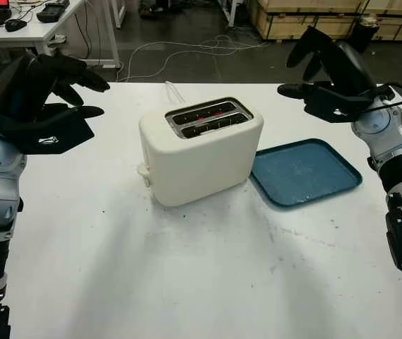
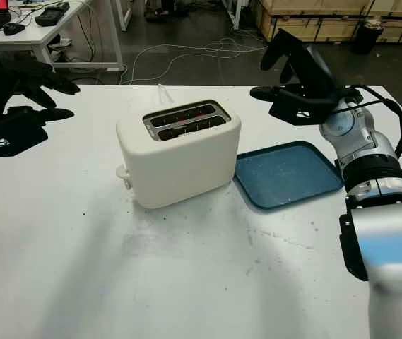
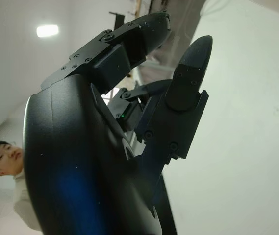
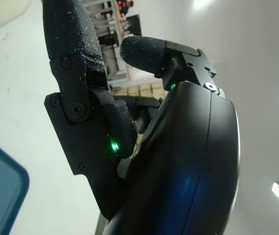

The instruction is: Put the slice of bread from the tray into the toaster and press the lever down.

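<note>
I am looking down at a white bench (image 1: 186, 282) where a cream plastic two-slot toaster (image 1: 201, 152) is standing near the middle, its lever knob (image 1: 143, 170) sitting low on the near-left end. Something reddish is showing inside the slots (image 1: 208, 117); I cannot tell if it is bread. A flat blue plastic tray (image 1: 305, 171) is lying just beside the toaster's right side. My left hand (image 1: 42, 106) is hovering partly curled and holding nothing above the bench's left edge. My right hand (image 1: 331, 74) is hovering mostly closed, also holding nothing, above the far right, beyond the tray.
</note>
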